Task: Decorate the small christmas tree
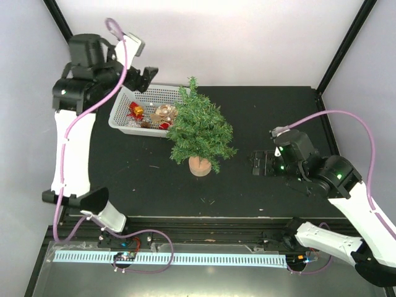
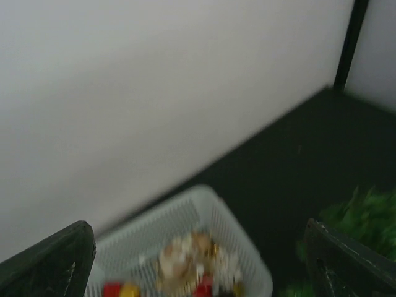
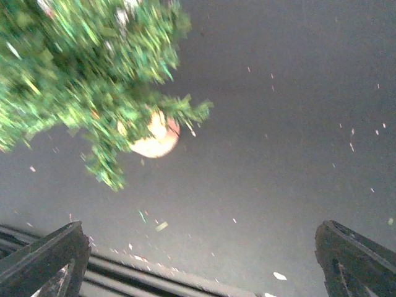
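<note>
Gaping wide and empty, both: left end effector (image 1: 148, 78) above basket (image 1: 119, 119), right end effector (image 1: 254, 162) near small christmas tree (image 1: 201, 127).

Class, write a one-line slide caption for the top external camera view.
Left gripper open above a white basket of ornaments; right gripper open beside the small christmas tree on the black table.

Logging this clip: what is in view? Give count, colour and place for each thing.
small christmas tree: one, dark green on a round tan base, upright at table centre.
basket: one, white mesh, far left of the tree.
ornaments: several, exact count unclear, red, gold and tan, inside the basket.
table: one, black, under everything.
left gripper: one, black, open, over the basket's far edge.
right gripper: one, black, open, right of the tree, apart from it.
</note>
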Available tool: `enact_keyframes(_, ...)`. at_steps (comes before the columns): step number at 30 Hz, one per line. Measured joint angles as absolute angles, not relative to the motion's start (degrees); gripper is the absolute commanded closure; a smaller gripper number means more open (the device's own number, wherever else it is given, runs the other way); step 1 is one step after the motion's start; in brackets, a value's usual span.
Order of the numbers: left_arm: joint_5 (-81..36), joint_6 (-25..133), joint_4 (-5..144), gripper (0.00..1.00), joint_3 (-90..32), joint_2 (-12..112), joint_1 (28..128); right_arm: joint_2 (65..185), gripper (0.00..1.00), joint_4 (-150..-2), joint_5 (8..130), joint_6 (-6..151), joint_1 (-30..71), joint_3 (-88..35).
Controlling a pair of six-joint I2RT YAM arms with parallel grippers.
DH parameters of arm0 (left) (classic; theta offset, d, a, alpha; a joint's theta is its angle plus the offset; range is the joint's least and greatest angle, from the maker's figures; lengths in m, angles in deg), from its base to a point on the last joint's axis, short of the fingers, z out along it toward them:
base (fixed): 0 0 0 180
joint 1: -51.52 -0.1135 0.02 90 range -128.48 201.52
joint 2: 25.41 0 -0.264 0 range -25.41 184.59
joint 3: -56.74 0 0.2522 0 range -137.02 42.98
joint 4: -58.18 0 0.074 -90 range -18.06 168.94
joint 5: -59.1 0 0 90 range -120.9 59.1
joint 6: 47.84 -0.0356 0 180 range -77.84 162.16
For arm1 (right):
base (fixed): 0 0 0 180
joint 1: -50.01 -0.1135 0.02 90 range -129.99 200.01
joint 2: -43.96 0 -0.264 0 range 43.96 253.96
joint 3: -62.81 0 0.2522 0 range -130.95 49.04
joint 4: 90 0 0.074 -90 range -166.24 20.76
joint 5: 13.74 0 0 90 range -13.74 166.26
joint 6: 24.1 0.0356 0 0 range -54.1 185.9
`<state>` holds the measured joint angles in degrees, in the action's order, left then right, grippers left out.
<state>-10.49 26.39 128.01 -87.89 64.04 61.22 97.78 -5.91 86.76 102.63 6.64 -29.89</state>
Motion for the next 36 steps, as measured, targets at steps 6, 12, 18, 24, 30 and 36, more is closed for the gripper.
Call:
enact_keyframes(6, -16.4, 21.8, 139.9, 0.01, -81.4, 70.9, 57.0, 96.1, 0.0, -2.8, 85.5, 100.7, 6.8, -22.8)
enact_keyframes(12, -17.9, 17.5, 141.2, 0.02, -75.6, 75.7, 49.4, 96.4, 0.0, -2.0, 84.6, 102.0, 7.0, -20.1)
enact_keyframes(18, -19.8, 15.2, 136.9, 0.06, -76.7, 86.4, 46.3, 97.1, 0.0, -0.1, 84.5, 106.5, 7.0, -20.8)
enact_keyframes(24, -22.4, 13.8, 133.8, 0.13, -81.4, 101.7, 46.3, 94.2, 0.0, 1.6, 84.1, 111.4, 7.0, -21.3)
enact_keyframes(30, -23.4, 13.2, 133.3, 0.17, -81.3, 106.6, 46.4, 95.4, 0.0, 2.3, 83.0, 113.2, 7.0, -23.6)
enact_keyframes(36, -23.3, 12.4, 128.6, 0.17, -68.1, 101.8, 46.7, 97.0, 0.0, 1.3, 82.1, 113.0, 7.0, -23.6)
